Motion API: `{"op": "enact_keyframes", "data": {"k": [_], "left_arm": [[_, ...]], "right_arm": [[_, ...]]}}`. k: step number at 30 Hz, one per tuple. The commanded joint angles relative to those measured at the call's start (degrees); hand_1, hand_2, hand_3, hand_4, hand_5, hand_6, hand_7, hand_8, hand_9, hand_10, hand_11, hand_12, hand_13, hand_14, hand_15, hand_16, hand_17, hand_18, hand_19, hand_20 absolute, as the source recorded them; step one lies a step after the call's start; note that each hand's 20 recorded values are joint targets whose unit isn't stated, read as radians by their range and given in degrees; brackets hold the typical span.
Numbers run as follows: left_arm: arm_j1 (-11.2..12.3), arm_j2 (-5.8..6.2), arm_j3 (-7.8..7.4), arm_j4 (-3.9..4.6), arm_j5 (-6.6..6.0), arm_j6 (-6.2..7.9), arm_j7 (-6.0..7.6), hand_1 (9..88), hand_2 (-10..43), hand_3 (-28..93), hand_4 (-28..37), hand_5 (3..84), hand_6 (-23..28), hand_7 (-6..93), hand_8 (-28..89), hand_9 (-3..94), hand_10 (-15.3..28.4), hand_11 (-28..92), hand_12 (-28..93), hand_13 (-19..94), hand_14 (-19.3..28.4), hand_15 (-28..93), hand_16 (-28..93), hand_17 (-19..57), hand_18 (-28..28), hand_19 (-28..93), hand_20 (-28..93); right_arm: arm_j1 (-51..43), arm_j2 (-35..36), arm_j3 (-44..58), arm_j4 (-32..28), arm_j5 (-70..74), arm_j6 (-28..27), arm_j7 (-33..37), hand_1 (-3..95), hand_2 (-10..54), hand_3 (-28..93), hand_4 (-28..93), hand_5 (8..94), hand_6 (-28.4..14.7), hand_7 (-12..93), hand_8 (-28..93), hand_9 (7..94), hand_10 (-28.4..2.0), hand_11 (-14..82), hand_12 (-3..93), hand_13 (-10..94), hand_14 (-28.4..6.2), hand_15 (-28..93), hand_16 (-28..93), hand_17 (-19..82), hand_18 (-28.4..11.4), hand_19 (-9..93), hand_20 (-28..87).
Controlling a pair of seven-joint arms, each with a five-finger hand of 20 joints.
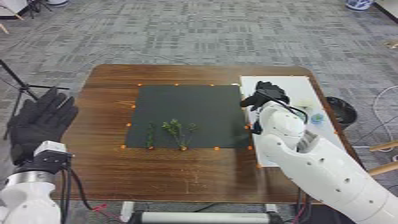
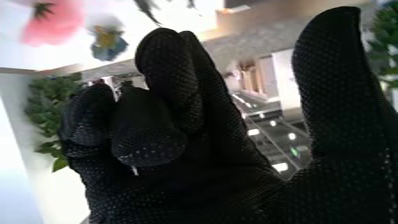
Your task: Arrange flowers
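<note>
Sprigs on dark sheet, blooms on white board: our arrangement part-way along

At the far left, our left robot hand [image 1: 40, 117], in its black fabric glove, is held spread in the air beside the brown wooden tabletop [image 1: 99, 170], fingers straight and holding nothing.

Next comes the dark, square, flat sheet [image 1: 189, 104], edged with small orange marks. Near its close edge we have a thin green leafy sprig [image 1: 150, 135] and, just to its right, a fuller, branching green sprig [image 1: 172, 128]. We judge these two placed, with the arranging at an early stage: the rest of the sheet is bare, and the blooms have yet to join them. Both sprigs run lengthwise from the close edge toward the far one, leafy tops pointing away from us and stem ends toward us. The thin one lies nearly straight; the fuller one fans out at its top.

Farther right, our right robot hand [image 1: 269, 91] is over the far part of the white rectangular board [image 1: 284, 81]. Its thumb stands well apart from the fingers, some raised, some loosely bent, and we see no stem pinched between.

On that board lie a pink flower [image 2: 51, 24] and a small blue-and-yellow flower [image 2: 108, 45]; we cannot tell which way their stems point.
</note>
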Motion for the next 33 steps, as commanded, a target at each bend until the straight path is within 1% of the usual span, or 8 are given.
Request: {"op": "enact_keyframes", "data": {"k": [1, 12, 18, 24, 27, 29, 30, 33], "left_arm": [[-0.7, 0.18, 1.72, 0.24, 0.65, -1.52, -1.53, 26.0, 15.6, 75, -28.3, 44.3, 9.9, 10.4, -8, 34.5, 15.9, 21, 10, 27, 15.6, 28, -5, -5.9, 16.3, 39, 12], [-0.9, 0.07, 2.17, 0.52, 0.84, -1.65, -1.89, 25.9, 15.6, 75, -28.3, 44.5, 9.9, 10.4, -8, 34.5, 15.8, 21, 11, 27, 15.6, 28, -4, -5.9, 16.3, 38, 11], [-0.2, -0.3, 2.13, 0.18, 0.89, -1.74, -2.02, 25.9, 15.7, 75, -28.3, 44.5, 9.9, 10.4, -8, 34.5, 15.9, 21, 11, 27, 15.6, 28, -4, -6.0, 16.3, 38, 11], [0.2, -0.57, 2.31, -0.09, 1.08, -0.96, -2.08, 25.9, 15.7, 75, -28.3, 44.5, 9.9, 10.5, -8, 34.5, 15.9, 21, 11, 27, 15.6, 28, -4, -6.0, 16.3, 38, 11], [-0.3, -0.58, 2.71, 0.07, 1.03, -0.85, -2.25, 26.0, 15.8, 75, -28.3, 44.7, 10.0, 10.5, -8, 34.7, 16.0, 22, 11, 27, 15.7, 28, -4, -6.1, 16.3, 38, 11], [-0.5, -0.45, 2.74, 0.01, 0.94, -0.53, -2.24, 26.0, 15.8, 75, -28.3, 44.8, 10.0, 10.7, -8, 34.7, 16.1, 22, 11, 27, 15.7, 28, -4, -6.0, 16.3, 38, 11], [-0.4, -0.4, 2.78, -0.25, 0.85, 0.41, -2.14, 26.0, 15.8, 75, -28.3, 44.8, 10.0, 10.7, -8, 34.7, 16.1, 22, 11, 27, 15.7, 28, -4, -6.0, 16.2, 38, 11], [-0.2, -0.51, 2.76, -0.23, 0.49, 0.45, -1.96, 26.0, 15.9, 75, -28.3, 45.1, 10.0, 10.9, -8, 34.9, 16.2, 22, 11, 27, 15.9, 28, -4, -6.1, 16.3, 38, 11]], "right_arm": [[1.9, -0.2, -1.1, 4.4, -2.1, -0.9, 2.5, 36.1, -9.5, 61, -26, 63.0, -10.5, 7, -7, 69.8, -16.7, 50.4, 39.9, 72, -12.1, 79, 47, 40, -26.4, 90, 37], [3.8, -1.4, -3.3, 9.3, 2.1, -4.4, 3.3, 38.4, -9.5, 58, -28, 61.3, -11.2, 5, -7, 69.4, -16.4, 50.4, 40.0, 72, -11.8, 79, 48, 40, -26.2, 90, 37], [3.8, -2.6, -4.8, 11.2, 2.7, -5.2, 3.1, 44.6, -9.5, 51, -28, 61.3, -11.0, 6, -7, 69.6, -15.9, 50.6, 39.9, 72, -11.7, 79, 47, 40, -26.1, 90, 38], [3.9, -2.0, -9.7, 11.1, 1.6, -8.2, 1.3, 44.6, -9.5, 68, -26, 70.3, -5.2, 17, -7, 71.1, -14.8, 53.4, 41.4, 73, -11.1, 78, 46, 41, -25.5, 89, 38], [3.1, -2.2, -10.4, 10.8, 1.9, -9.3, 1.5, 48.8, -9.5, 64, -24, 72.1, -4.4, 22, 12, 72.2, -14.4, 53.9, 42.2, 74, -11.0, 78, 45, 41, -25.4, 89, 38], [2.5, -2.1, -10.9, 10.5, 1.7, -9.5, 1.3, 51.3, -9.5, 61, -23, 73.1, -3.8, 25, 16, 73.2, -14.2, 54.4, 42.3, 75, -10.8, 79, 45, 42, -25.5, 89, 38], [2.4, -2.2, -11.2, 10.5, 1.9, -9.2, 1.5, 52.8, -9.5, 59, -21, 73.8, -3.4, 26, 18, 74.0, -13.4, 53.5, 45.2, 76, -10.5, 79, 44, 42, -25.4, 89, 38], [1.6, -2.5, -10.3, 10.6, 1.7, -8.4, 1.8, 54.4, -9.5, 60, -20, 74.8, -2.5, 30, 20, 75.8, -13.0, 52.0, 48.3, 76, -10.3, 79, 44, 42, -25.5, 89, 38]]}}
